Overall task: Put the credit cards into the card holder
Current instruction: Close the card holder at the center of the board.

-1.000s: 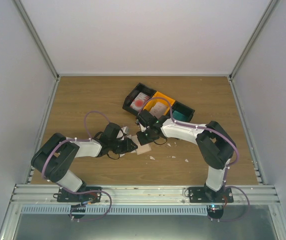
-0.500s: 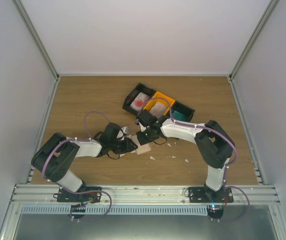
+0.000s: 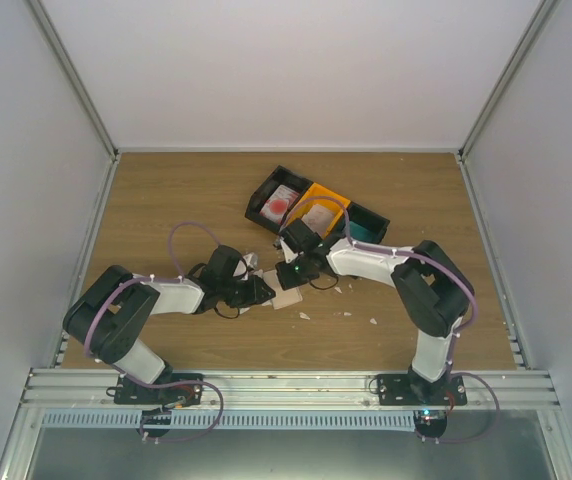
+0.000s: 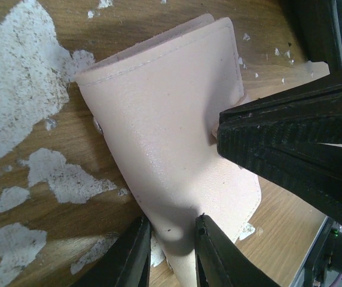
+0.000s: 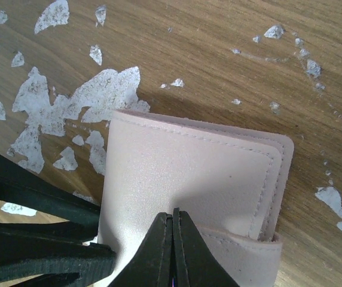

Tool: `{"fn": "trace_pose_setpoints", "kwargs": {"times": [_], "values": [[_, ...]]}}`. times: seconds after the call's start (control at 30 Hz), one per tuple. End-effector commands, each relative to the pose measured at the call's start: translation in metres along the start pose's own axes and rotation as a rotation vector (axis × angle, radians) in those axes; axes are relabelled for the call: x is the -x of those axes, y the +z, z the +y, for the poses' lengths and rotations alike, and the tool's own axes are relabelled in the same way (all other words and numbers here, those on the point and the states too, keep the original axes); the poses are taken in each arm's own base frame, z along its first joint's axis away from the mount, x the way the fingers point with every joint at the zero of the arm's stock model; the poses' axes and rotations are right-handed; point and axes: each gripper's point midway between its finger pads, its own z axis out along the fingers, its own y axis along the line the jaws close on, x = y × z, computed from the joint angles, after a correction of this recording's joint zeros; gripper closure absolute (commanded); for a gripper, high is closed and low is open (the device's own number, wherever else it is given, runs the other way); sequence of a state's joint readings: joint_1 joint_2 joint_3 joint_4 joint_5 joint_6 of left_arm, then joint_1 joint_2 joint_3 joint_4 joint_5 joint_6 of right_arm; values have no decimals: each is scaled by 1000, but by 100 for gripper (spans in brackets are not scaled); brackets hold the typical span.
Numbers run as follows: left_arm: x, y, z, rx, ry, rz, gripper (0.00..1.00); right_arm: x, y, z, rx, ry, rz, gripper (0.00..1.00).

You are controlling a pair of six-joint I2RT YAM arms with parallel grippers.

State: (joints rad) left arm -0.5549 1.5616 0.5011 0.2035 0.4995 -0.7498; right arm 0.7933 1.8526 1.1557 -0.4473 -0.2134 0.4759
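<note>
1. One beige card holder (image 3: 288,298) lies on the wooden counter (image 3: 166,200) near its middle, a little toward 6 o'clock. Its leaves lie one over the other, with the stitched border facing up.
2. Two arms meet over it. The left tool (image 4: 171,222) reaches in from 9 o'clock and is at the card holder's edge, its two fingers part open with nothing pinched between them.
3. The right tool (image 5: 173,215) comes in from 2 o'clock with its fingers pressed together, no gap between them. Their tips rest on the card holder's top face.
4. Three credit cards (image 3: 316,216) sit apart from the card holder, toward 12 to 1 o'clock, one in each bin of a slanted row. The white card (image 3: 281,204) with a red mark is in the black bin (image 3: 258,203), the beige card in the orange bin (image 3: 324,192), and the teal card (image 3: 359,231) in the second black bin (image 3: 371,213).
5. Many white scraps (image 5: 81,95) lie scattered on the wood around the card holder.
</note>
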Motion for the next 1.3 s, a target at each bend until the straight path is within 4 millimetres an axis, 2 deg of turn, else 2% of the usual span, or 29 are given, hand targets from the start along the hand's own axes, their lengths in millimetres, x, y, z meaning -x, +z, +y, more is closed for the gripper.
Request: {"fn": "trace_pose_setpoints", "kwargs": {"times": [0.0, 0.2, 0.33, 0.63, 0.77, 1.03, 1.27], "values": [[-8, 6, 15, 60, -12, 21, 76, -38, 9, -15, 7, 42, 108, 99], [-7, 6, 15, 62, -13, 21, 76, -50, 10, -19, 60, 73, 116, 99], [-7, 6, 16, 67, -14, 19, 76, -58, 14, -19, 90, 78, 128, 95], [-8, 8, 16, 69, -17, 26, 77, -58, 11, -21, 114, 91, 118, 96], [-8, 8, 16, 68, -16, 27, 77, -45, 3, -14, 143, 80, 79, 95], [-8, 8, 15, 66, -13, 28, 77, -3, -23, 7, 184, 39, -33, 81], [-8, 8, 13, 60, -9, 28, 76, 18, -45, 9, 154, 38, -110, 73]]}}
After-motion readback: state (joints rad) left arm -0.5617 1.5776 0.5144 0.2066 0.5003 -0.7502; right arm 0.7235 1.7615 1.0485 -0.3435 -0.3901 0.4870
